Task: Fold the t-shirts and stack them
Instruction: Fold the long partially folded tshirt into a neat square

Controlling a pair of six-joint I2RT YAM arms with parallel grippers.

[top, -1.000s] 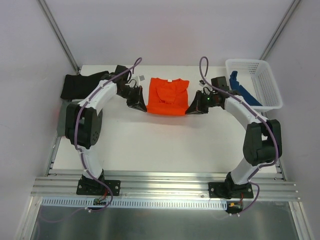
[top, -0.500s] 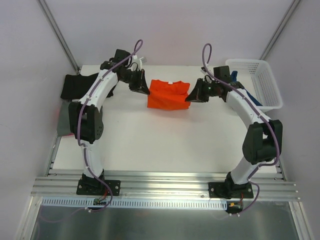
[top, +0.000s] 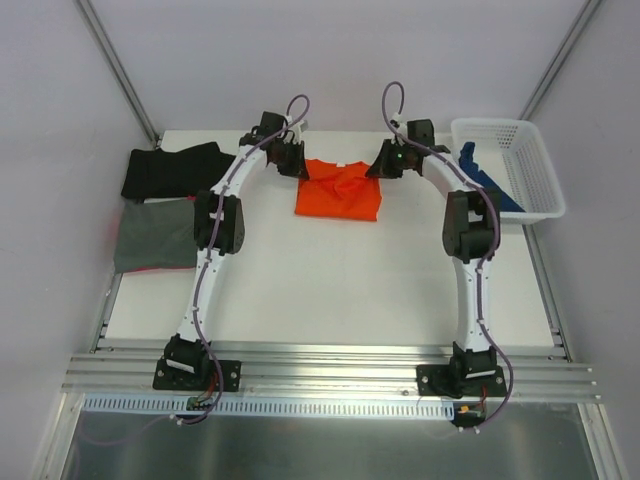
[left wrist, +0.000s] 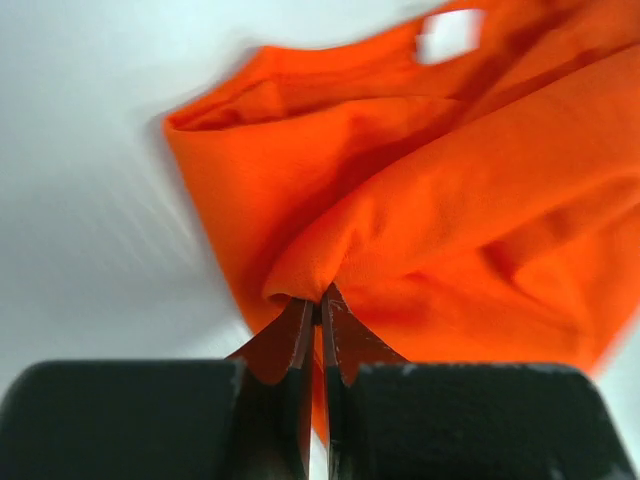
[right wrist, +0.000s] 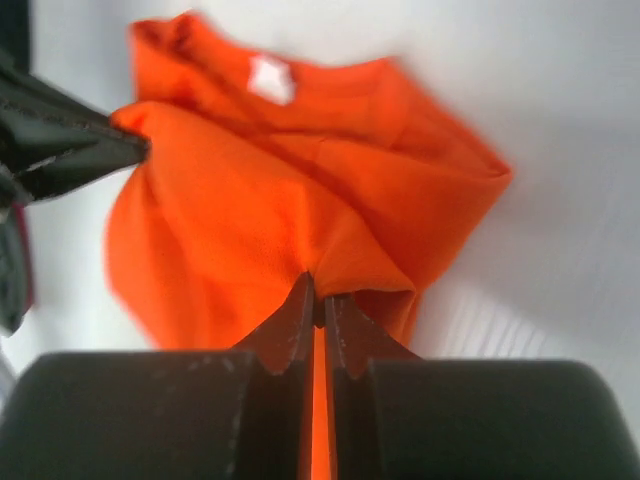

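The orange-red t-shirt [top: 338,195] lies partly folded at the back middle of the table, its collar label towards the far edge. At its far left corner my left gripper [top: 298,166] is shut on a pinch of orange cloth [left wrist: 420,200], the fingertips [left wrist: 300,325] pressed together. My right gripper [top: 379,166] is shut the same way on the far right corner [right wrist: 330,230]. A black t-shirt [top: 170,168] and a dark grey t-shirt [top: 155,232] lie at the left. A blue t-shirt [top: 487,182] lies in the basket.
The white mesh basket [top: 540,170] stands at the back right corner. Both arms stretch far forward over the table [top: 330,290]. In the right wrist view the left gripper's dark fingers [right wrist: 60,140] show at the shirt's other corner.
Both grippers have carried the shirt's near corners away from me to its far edge, doubling the orange cloth over itself. The arms are now stretched out long.
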